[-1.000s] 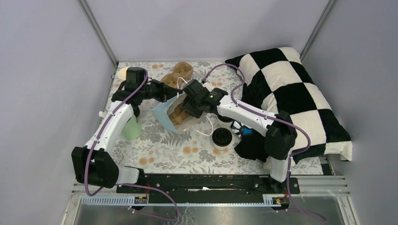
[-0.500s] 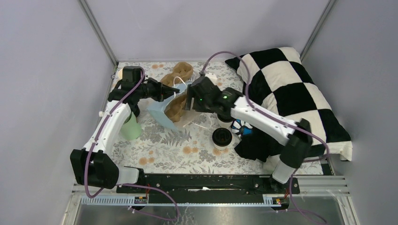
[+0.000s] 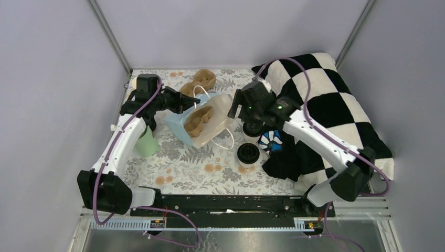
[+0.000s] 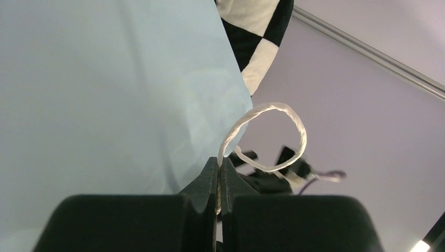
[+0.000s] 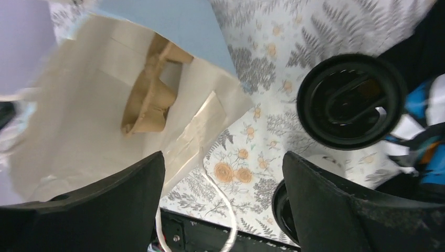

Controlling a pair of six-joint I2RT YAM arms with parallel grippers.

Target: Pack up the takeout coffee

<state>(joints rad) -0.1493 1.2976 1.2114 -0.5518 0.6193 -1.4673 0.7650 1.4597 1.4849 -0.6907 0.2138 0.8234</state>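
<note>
Two small white paper takeout coffee cups, each capped with a round black plastic lid, stand upright on the floral worktop (image 3: 210, 173), right of centre. The nearer cup (image 3: 247, 153) stands in the open, its lid fully in view from above. The farther cup (image 3: 254, 131) stands just behind it and is partly hidden in the overhead view. The right wrist view shows its lid whole, with a raised rim and sunken centre. Both cups are outside the blue paper bag (image 3: 177, 127), which lies just to their left.
</note>
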